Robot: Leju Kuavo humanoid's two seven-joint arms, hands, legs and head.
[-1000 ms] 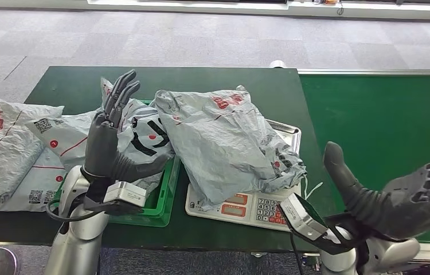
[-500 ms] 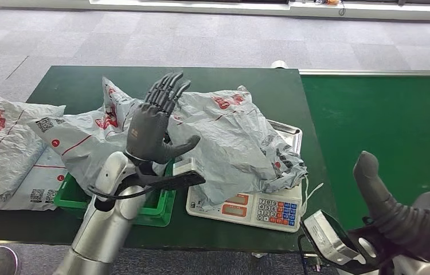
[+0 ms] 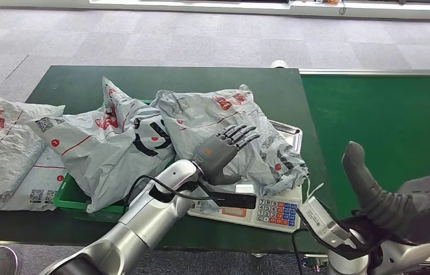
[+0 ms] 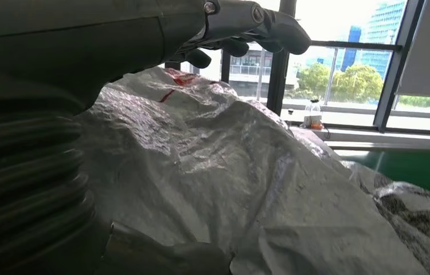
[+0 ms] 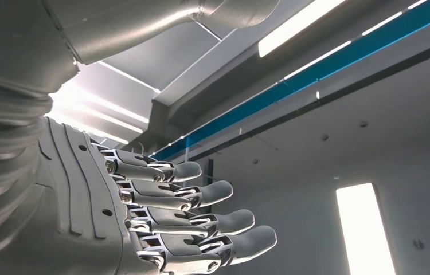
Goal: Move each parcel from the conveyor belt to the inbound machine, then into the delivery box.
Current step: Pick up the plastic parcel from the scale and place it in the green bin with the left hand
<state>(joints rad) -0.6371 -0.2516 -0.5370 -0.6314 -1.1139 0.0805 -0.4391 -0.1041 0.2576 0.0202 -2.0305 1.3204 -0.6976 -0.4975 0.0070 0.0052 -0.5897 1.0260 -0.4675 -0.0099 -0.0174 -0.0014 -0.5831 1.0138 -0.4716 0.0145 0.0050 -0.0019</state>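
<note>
Roughly midway: one grey parcel (image 3: 224, 137) was seen lying on the weighing scale (image 3: 258, 209), left robot hand (image 3: 221, 152) spread just above it, nothing gripped. Right robot hand (image 3: 413, 197) was held open, empty. Transfer into the green crate (image 3: 95, 209) was judged outstanding.

The left arm is reaching forward, and the left robot hand (image 3: 222, 150) is held palm down with its fingers stretched out. The right robot hand (image 3: 412, 197) is staying open, thumb pointing up, fingers apart.
</note>
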